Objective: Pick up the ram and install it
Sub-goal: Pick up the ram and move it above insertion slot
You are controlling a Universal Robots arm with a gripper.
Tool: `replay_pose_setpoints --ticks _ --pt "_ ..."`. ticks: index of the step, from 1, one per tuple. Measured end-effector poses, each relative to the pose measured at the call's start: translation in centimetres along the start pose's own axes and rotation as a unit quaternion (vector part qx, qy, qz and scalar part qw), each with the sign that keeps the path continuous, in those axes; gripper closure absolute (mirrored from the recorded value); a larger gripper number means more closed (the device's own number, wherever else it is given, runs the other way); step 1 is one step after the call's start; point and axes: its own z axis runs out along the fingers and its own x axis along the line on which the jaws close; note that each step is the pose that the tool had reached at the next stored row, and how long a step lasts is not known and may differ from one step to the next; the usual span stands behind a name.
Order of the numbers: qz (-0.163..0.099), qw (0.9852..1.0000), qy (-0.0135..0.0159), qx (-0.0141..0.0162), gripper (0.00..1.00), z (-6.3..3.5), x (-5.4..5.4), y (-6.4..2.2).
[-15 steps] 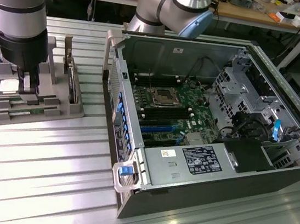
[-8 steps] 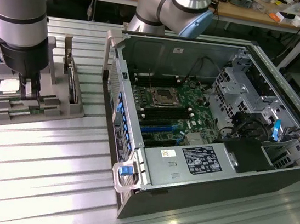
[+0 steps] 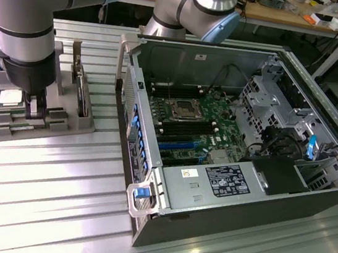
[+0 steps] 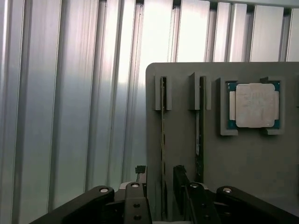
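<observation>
Pincer [image 4: 160,171] is recorded open, positioned low over the gray holder [image 4: 243,172] on the desk [image 3: 53,205]. 2 green sticks are seated on edge in the holder's slots. The ram [image 4: 163,126], in the slot farthest from the holder's processor [image 4: 254,105], is straddled by the 2 fingers [image 4: 180,175], 1 on each side; contact cannot be told. The second stick [image 4: 200,130] is seated between ram and processor. An open computer case [image 3: 205,228] is noted beside the holder.

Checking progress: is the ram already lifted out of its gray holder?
No, the ram stands on edge in the gray holder, between the open jaws.
</observation>
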Motion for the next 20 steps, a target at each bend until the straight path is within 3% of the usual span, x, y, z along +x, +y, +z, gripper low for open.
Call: replay_pose_setpoints --ticks 15,20 --pt "0.000 1.0000 0.0000 0.0000 0.64 2.97 0.0 -0.13" --pt "0.000 1.0000 0.0002 0.0003 0.64 3.15 -0.1 0.17"
